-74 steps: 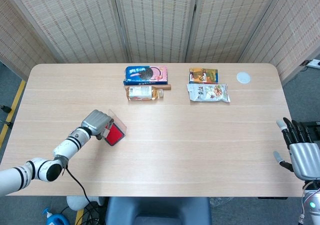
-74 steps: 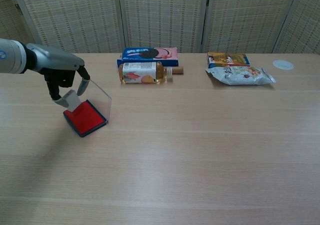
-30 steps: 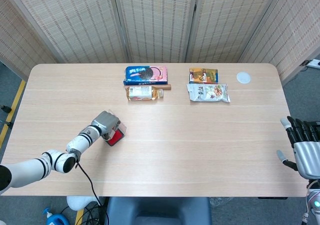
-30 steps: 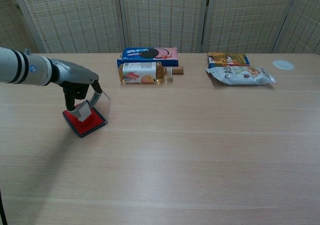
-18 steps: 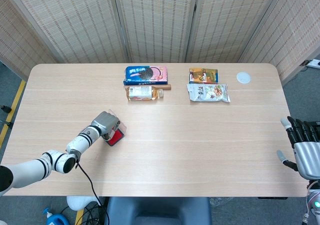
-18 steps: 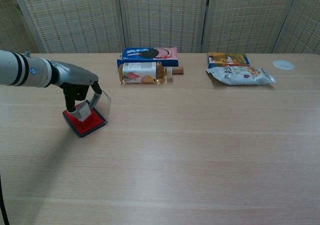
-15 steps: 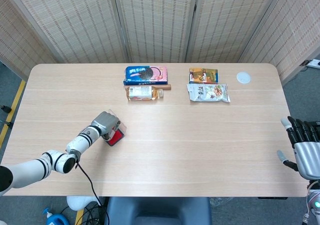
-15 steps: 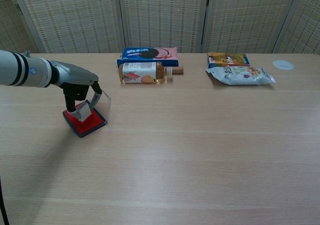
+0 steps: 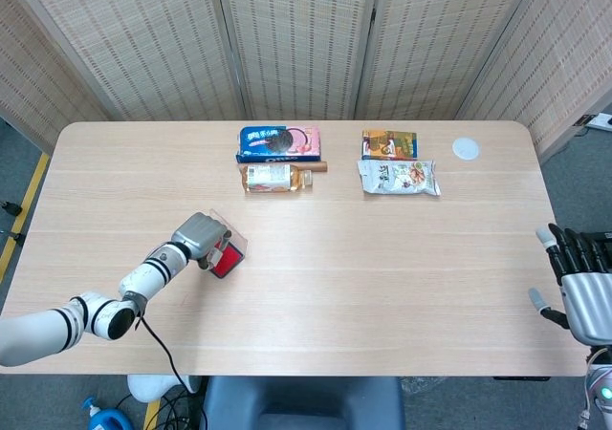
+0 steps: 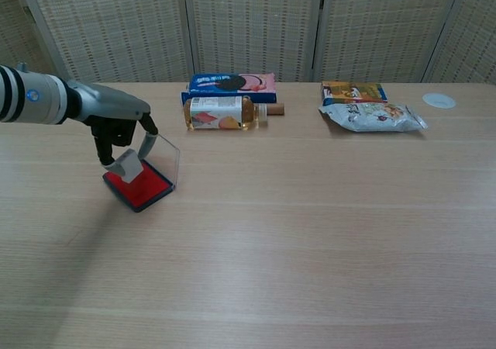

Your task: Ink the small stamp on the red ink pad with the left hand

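My left hand (image 10: 116, 128) (image 9: 199, 234) grips the small whitish stamp (image 10: 129, 165) between its fingertips. The stamp hangs just above the red ink pad (image 10: 141, 186) (image 9: 226, 261), lifted clear of its surface. The pad sits in a dark tray with its clear lid (image 10: 164, 157) standing open on the right side. My right hand (image 9: 581, 291) shows only in the head view, at the table's right edge, fingers apart and holding nothing.
At the back lie a blue cookie box (image 10: 231, 84), a bottle on its side (image 10: 225, 112), a small snack box (image 10: 353, 91), a snack bag (image 10: 370, 116) and a white round lid (image 10: 439, 100). The table's (image 10: 310, 233) front and middle are bare wood.
The left hand pressed the stamp onto the pad, then lifted it off and rose slightly. The pad shifted a little to the right. The right hand stayed put.
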Controlling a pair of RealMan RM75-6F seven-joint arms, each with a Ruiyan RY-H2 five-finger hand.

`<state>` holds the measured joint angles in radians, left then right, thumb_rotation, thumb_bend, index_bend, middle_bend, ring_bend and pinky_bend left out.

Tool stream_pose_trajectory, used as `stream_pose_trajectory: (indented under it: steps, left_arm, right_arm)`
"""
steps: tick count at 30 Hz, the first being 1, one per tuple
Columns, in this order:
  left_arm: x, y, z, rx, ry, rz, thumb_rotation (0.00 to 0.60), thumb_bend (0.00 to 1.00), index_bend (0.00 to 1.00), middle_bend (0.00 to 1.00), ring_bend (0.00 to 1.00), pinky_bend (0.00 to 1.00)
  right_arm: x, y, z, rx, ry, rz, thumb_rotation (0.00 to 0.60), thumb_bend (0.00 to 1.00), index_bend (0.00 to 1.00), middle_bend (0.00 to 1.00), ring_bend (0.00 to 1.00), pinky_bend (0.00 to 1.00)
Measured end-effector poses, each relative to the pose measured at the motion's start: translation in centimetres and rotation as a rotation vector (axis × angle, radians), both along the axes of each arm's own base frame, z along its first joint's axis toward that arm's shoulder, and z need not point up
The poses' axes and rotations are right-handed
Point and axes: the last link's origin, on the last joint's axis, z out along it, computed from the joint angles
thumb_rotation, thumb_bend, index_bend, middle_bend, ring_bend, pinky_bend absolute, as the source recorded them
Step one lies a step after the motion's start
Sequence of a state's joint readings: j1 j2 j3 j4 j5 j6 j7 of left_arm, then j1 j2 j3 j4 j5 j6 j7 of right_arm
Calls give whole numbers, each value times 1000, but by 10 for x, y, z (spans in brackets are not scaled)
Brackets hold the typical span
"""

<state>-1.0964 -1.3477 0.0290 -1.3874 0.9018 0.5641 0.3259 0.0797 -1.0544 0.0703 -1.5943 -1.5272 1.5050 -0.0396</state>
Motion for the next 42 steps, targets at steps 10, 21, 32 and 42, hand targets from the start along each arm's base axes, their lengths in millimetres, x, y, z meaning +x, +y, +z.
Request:
stream_pose_trajectory:
  steps: [10,21,32,42]
  left_arm:
    - [-2,-19,23,55,-8,12,600,410,721,1000,998,944]
    - [-25,-30,42,105,-20,44,600,409,719,1000,985,936]
    - [-51,-32,49,120,-38,72,600,407,713,1000,977,934]
    - [-75,-34,45,113,-41,80,600,406,712,1000,977,934]
  right_arm:
    - [2,2,-4,13,10,8,600,294,0,0,0,0]
    - [3,2,-10,29,21,7,600,294,0,0,0,0]
    - [2,-1,-13,35,29,-8,600,294,0,0,0,0]
    - [3,0,-13,18,33,-9,600,294,0,0,0,0]
